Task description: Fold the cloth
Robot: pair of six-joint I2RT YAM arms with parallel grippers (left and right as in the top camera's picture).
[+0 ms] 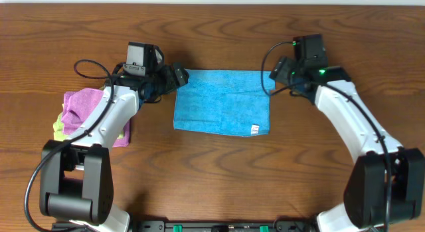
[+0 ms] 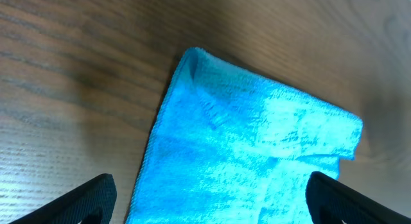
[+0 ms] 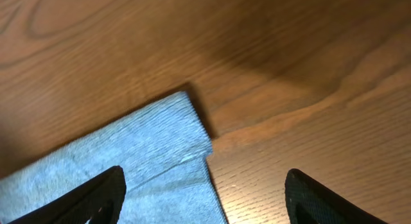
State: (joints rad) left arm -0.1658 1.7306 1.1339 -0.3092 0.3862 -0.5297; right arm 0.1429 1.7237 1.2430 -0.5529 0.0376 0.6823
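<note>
**Desk.** The desk [image 1: 212,165] is brown wood with a pronounced wavy grain and a smooth surface.

**Task item.** The cloth [image 1: 222,102] lies flat midway between the desk's left and right edges, closer to the far edge than to the near one. It is bright sky-blue fuzzy microfibre in a rectangular outline, with its long sides roughly parallel to the far edge. A small white tag [image 1: 254,129] sits at its near right corner. The right wrist view shows two layers at the far right corner, the upper edge set slightly off the lower one. Shallow creases cross the pile.

**Left claw.** The left claw [image 1: 180,76] is at the cloth's far left corner. Its black fingers [image 2: 90,198] are spread wide, one on each side of that corner, and pinch nothing.

**Right claw.** The right claw [image 1: 272,78] is at the cloth's far right corner. Its fingers [image 3: 83,198] are spread apart, with bare desk and cloth visible between them and nothing pinched.

**Other items.** A purple cloth [image 1: 83,102], soft and crumpled, lies near the desk's left edge, partly under the left arm. A light green cloth [image 1: 58,131] shows from beneath it at its left side.
</note>
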